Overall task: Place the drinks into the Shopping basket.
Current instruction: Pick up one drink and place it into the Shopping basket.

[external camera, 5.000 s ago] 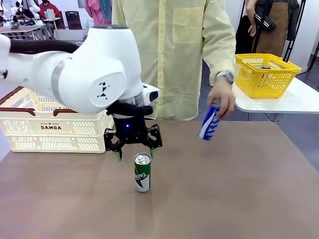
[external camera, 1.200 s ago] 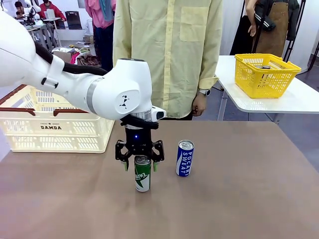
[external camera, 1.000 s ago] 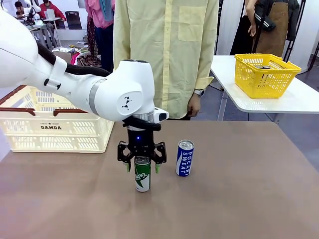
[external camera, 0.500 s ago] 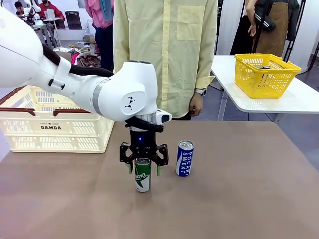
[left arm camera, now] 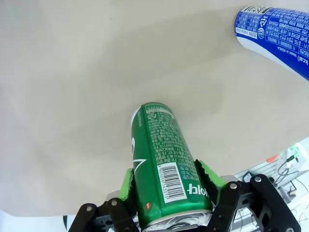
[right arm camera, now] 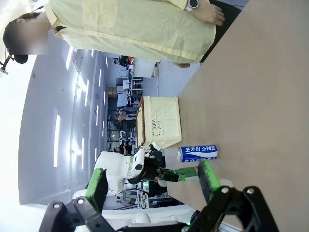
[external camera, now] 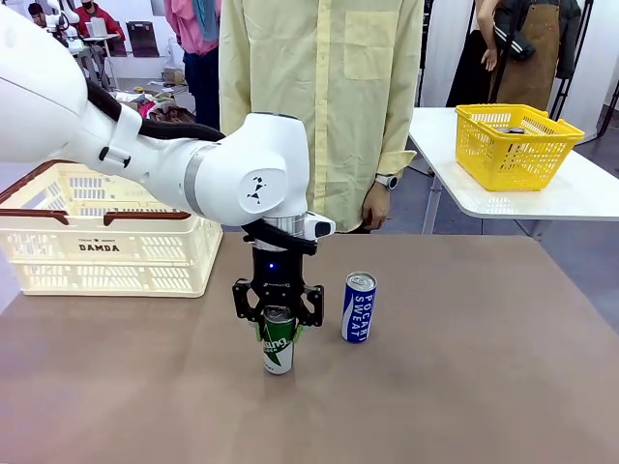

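A green drink can (external camera: 278, 340) stands near the middle of the brown table, and my left gripper (external camera: 278, 329) reaches down over it. In the left wrist view its green pads (left arm camera: 127, 181) press both sides of the green can (left arm camera: 164, 164), so it is shut on the can. A blue Pocari Sweat can (external camera: 359, 306) stands upright just to the right, apart from the gripper, and is also seen as the blue can (left arm camera: 275, 34). The cream Shopping basket (external camera: 106, 253) sits at the table's far left. My right gripper (right arm camera: 153, 182) is open with nothing between its fingers, far from both cans.
A person in a yellow shirt stands at the far edge, one hand (external camera: 375, 205) hanging by their side. A yellow mesh basket (external camera: 517, 145) rests on a white side table at the right. The tabletop to the right of the cans is bare.
My left gripper has sunk a little over the green can and its fingers have closed onto it. The person has set the blue can down on the table.
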{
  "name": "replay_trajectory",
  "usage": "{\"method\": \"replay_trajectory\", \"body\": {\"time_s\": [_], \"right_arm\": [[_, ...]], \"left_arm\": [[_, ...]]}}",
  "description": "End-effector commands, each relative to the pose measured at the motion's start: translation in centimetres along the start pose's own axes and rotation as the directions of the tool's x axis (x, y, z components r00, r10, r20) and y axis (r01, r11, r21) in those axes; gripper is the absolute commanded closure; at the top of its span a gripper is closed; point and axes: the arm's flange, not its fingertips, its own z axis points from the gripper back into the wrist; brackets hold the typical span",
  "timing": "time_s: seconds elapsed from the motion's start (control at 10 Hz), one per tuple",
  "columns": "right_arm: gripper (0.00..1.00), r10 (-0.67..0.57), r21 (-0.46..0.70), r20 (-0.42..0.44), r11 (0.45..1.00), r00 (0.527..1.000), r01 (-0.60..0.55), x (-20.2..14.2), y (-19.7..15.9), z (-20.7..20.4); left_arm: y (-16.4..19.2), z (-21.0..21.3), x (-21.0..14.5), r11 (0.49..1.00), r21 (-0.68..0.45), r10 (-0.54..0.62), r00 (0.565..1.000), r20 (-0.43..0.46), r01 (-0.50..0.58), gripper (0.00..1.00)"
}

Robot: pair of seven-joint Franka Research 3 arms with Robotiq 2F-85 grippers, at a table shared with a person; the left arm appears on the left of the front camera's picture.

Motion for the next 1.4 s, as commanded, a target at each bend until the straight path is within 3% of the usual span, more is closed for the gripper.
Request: {"method": "replay_trajectory", "body": {"time_s": [0.0, 0.3, 0.5, 0.8, 1.0, 1.1, 1.2, 1.3], "right_arm": [[0.00, 0.018, 0.020, 0.011, 1.000, 1.000, -0.018, 0.3, 0.3, -0.1], [0.00, 0.018, 0.020, 0.011, 1.000, 1.000, -0.018, 0.3, 0.3, -0.1], [0.00, 0.018, 0.020, 0.011, 1.000, 1.000, -0.018, 0.3, 0.3, -0.1], [0.00, 0.018, 0.020, 0.011, 1.000, 1.000, -0.018, 0.3, 0.3, -0.1], [0.00, 0.018, 0.020, 0.011, 1.000, 1.000, -0.018, 0.3, 0.3, -0.1], [0.00, 0.018, 0.020, 0.011, 1.000, 1.000, -0.018, 0.3, 0.3, -0.1], [0.00, 0.018, 0.020, 0.011, 1.000, 1.000, -0.018, 0.3, 0.3, -0.1], [0.00, 0.018, 0.020, 0.011, 1.000, 1.000, -0.018, 0.3, 0.3, -0.1]], "left_arm": [[0.2, 0.0, -0.3, 0.999, -0.036, 0.001, 1.000, -0.009, -0.001, 1.00], [1.1, 1.9, -1.0, 0.997, -0.072, 0.015, 1.000, 0.021, -0.013, 1.00], [1.9, 8.0, -2.9, 0.996, -0.074, 0.054, 0.989, 0.140, -0.044, 1.00], [3.5, 16.2, -3.6, 0.996, -0.088, -0.027, 0.996, 0.086, 0.034, 1.00], [4.8, 17.6, -2.7, 0.989, -0.129, -0.060, 0.996, 0.061, 0.068, 1.00], [5.4, 17.0, -2.3, 0.987, -0.163, -0.003, 0.996, 0.092, 0.018, 1.00], [4.3, 17.9, -4.0, 0.996, -0.088, -0.022, 0.994, 0.104, 0.031, 1.00], [4.3, 17.9, -4.0, 0.996, -0.088, -0.022, 0.994, 0.104, 0.031, 1.00]]}}
